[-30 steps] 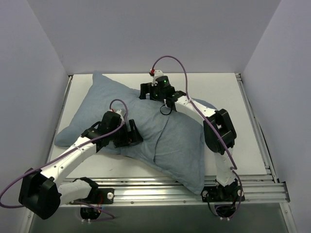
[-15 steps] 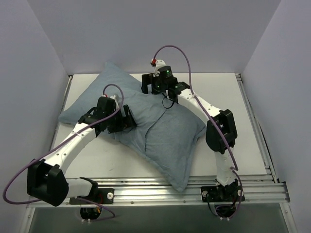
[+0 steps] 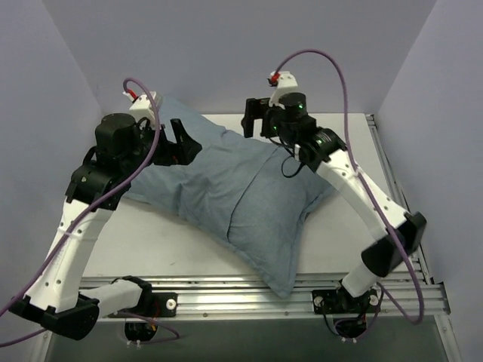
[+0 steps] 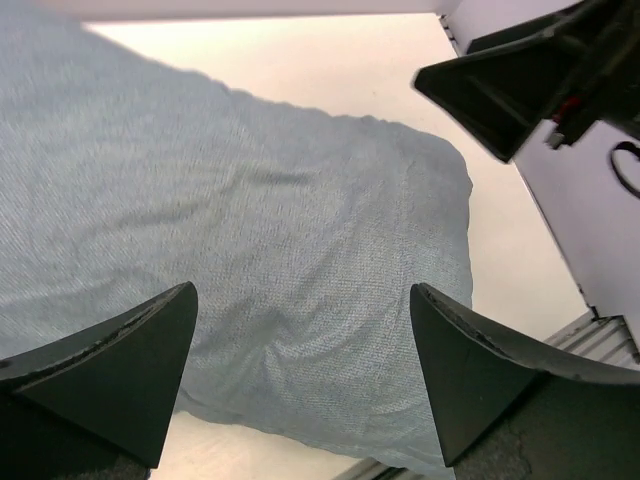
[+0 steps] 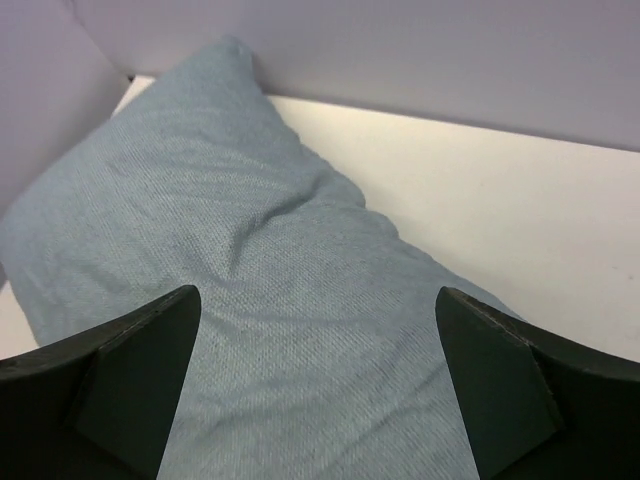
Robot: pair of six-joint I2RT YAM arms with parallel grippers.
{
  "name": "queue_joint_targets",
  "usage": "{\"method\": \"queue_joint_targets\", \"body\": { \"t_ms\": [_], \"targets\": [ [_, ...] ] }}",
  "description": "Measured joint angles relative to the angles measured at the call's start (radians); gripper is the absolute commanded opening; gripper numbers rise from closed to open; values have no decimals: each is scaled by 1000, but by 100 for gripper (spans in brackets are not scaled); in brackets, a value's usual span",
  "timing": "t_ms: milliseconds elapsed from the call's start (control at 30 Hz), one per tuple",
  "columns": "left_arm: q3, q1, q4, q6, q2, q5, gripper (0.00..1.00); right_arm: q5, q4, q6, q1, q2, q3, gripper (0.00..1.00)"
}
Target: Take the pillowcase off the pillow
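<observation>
The pillowcase (image 3: 241,196), its plain pale blue-grey face up, lies stuffed and diagonal on the white table (image 3: 347,226), from the back left to the front middle. The pillow is hidden inside it. My left gripper (image 3: 183,142) is open and raised above the case's back-left end; the left wrist view shows the cloth (image 4: 250,200) below the empty left gripper (image 4: 302,292). My right gripper (image 3: 255,123) is open above the case's back edge. The right wrist view shows the cloth (image 5: 250,250) under the empty right gripper (image 5: 318,293). No white stripes show.
Grey walls close in the table at left (image 3: 45,113), back and right. A metal rail (image 3: 249,298) runs along the front edge, and the case's front corner overhangs it. Purple cables (image 3: 332,64) loop above both wrists. The right gripper's finger (image 4: 520,90) shows in the left wrist view.
Both arms have risen off the pillowcase and swung back, the left arm far to the back left. The stuffed case has slid toward the back of the table.
</observation>
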Motion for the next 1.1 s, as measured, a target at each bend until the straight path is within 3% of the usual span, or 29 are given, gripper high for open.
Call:
{"method": "queue_joint_targets", "body": {
  "t_ms": [100,233,533,867,1100],
  "targets": [
    [64,-59,0,65,8,-33,96,44,5,27,-14,-154,-91,99],
    [128,-218,3,162,90,-127,95,95,-2,78,-46,-330,-246,100],
    [130,-481,43,305,326,-377,95,91,-8,189,-55,-483,-584,97],
    [130,-581,106,367,439,-529,95,54,163,301,-83,-509,-940,95],
    [131,-603,130,425,506,-624,95,-17,332,373,-134,-521,-1071,94]
  ]
}}
